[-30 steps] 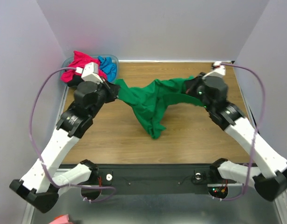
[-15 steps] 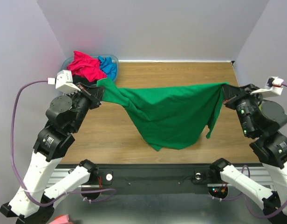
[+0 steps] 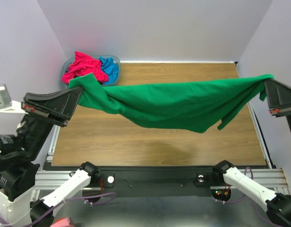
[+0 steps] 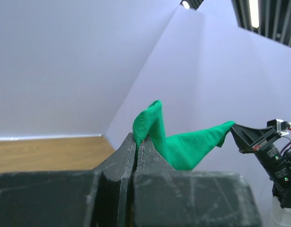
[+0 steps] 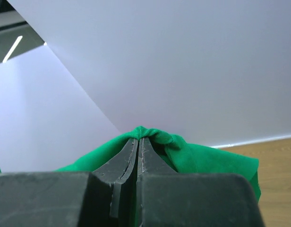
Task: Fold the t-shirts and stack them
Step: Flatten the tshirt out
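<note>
My left gripper is pinched tight on one end of the green t-shirt at 9 o'clock. My right gripper is clamped on the other end at 3 o'clock. The shirt hangs stretched between them above the wooden table, sagging in the middle, clear of the surface. At 11 o'clock, the blue basin holds a magenta-pink t-shirt and a bright blue t-shirt.

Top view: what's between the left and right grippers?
Only the green shirt, stretched in the air from left gripper to right gripper, above the table.
</note>
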Controlling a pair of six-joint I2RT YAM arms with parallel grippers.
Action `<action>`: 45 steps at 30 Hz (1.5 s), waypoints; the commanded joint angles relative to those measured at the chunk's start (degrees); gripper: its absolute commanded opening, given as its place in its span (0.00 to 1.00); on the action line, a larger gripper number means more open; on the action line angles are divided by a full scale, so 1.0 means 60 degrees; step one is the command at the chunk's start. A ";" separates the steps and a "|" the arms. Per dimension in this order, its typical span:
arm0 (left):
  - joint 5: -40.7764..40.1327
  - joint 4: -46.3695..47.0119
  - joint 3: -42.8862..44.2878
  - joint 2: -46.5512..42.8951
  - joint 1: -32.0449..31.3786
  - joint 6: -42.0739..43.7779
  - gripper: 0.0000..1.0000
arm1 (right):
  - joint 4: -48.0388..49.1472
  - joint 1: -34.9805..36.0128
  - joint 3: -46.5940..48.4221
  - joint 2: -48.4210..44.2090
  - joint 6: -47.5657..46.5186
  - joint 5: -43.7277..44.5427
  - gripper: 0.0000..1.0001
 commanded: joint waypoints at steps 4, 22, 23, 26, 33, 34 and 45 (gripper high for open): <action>-0.1177 0.0534 -0.0505 0.0357 -0.0014 -0.0081 0.00 | -0.0103 -0.0041 0.0319 0.0787 -0.0523 0.1925 0.00; -0.4860 -0.1223 -0.6264 0.4857 0.1846 -0.2573 0.98 | 0.0908 -0.2282 -0.1029 1.0120 -0.0860 0.1948 0.87; -0.4831 -0.1137 -0.6353 0.4609 0.1846 -0.2573 0.98 | 0.0908 -0.2297 -0.1132 1.0091 -0.0817 0.1846 1.00; -0.4510 -0.0668 -0.6704 0.3554 0.1846 -0.2368 0.98 | 0.0908 -0.2282 -0.1921 0.9492 -0.0729 0.1275 1.00; -0.3777 0.0562 -0.7218 0.2818 0.1846 -0.1811 0.99 | 0.1157 -0.1727 -0.6268 0.6315 0.0281 -0.1098 1.00; -0.3515 0.0738 -0.7145 0.3036 0.1846 -0.1738 0.98 | 0.1200 -0.1406 -0.6753 0.5731 0.0601 -0.1375 1.00; -0.1316 0.3552 -0.4482 0.7795 0.1583 -0.0084 0.98 | 0.1932 -0.0934 -0.9716 0.5109 0.2010 -0.1569 1.00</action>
